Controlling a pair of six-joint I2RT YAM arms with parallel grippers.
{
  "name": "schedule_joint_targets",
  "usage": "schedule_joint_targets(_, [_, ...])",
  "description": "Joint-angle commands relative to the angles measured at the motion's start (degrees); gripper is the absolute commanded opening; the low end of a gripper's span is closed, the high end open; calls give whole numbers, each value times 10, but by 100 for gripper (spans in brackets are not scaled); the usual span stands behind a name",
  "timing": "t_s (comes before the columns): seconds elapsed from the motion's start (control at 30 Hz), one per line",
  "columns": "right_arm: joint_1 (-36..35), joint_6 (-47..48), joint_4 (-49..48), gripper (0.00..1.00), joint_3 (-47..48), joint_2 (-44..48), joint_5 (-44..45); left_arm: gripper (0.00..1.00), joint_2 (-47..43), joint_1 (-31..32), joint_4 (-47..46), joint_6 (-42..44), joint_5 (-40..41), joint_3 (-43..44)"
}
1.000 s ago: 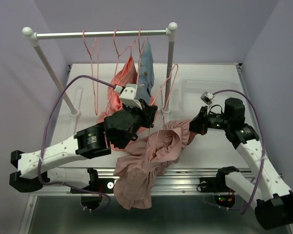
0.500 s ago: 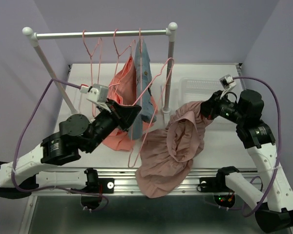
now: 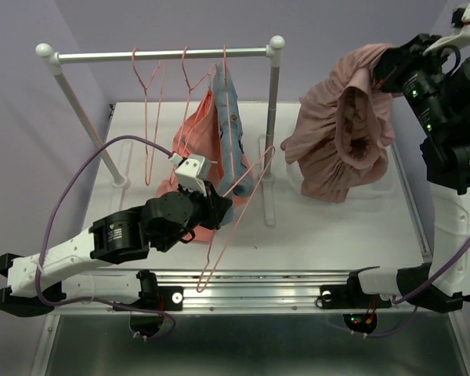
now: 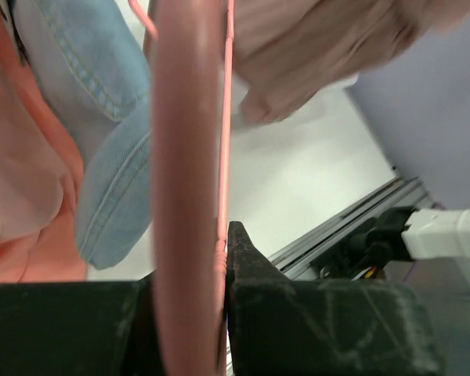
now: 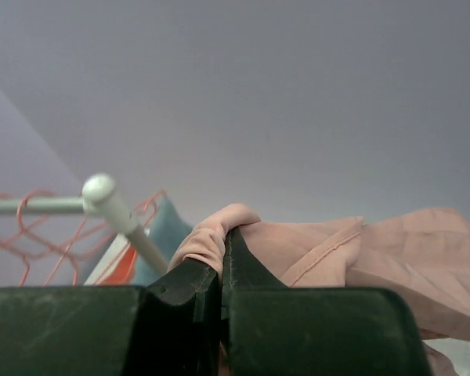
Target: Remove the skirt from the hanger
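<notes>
The right fingers (image 3: 385,61) pinch the dusty mauve-pink ruffled cloth garment (image 3: 337,149) above the counter's (image 3: 337,227) far right corner; the left fingers (image 4: 189,270) clamp a pink wire hanger (image 4: 186,157).

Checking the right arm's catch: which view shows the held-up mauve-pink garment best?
Top external: the whole mauve-pink garment hangs bunched above the table. Right wrist shows a pinched fold and some cloth; left wrist shows a blurred edge.

Plain lilac walls (image 3: 337,23), white tabletop (image 3: 329,227), white-posted clothes rail (image 3: 102,56), soft even light
</notes>
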State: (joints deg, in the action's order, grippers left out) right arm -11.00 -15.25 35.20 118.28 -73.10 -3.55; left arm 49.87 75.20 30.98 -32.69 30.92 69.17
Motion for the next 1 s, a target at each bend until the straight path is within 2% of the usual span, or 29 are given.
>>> schedule_joint_targets(0.0, [-3,37,-35,1,136,-52,175,0,-11,3,-1,-11,3,-9])
schedule_joint_targets(0.07, [-3,66,-89,1,144,-76,221,0,-9,3,-1,-15,4,-14])
schedule_joint_targets(0.17, [-3,107,-184,1,108,-89,240,0,-6,3,0,-19,6,-23])
schedule_joint_targets(0.37, [-3,180,-212,1,172,-179,239,0,16,3,14,-28,27,-11])
schedule_joint_targets(0.47, [-3,182,-217,1,137,-180,226,0,33,3,25,-33,41,1])
schedule_joint_targets(0.57, [-3,198,-247,1,48,-158,215,0,49,3,43,-39,56,18])
schedule_joint_targets(0.77, [-3,197,-270,1,-95,-123,248,0,64,3,57,-38,54,40])
schedule_joint_targets(0.97, [-3,139,-336,3,-373,-21,262,0,71,7,58,-35,46,61])
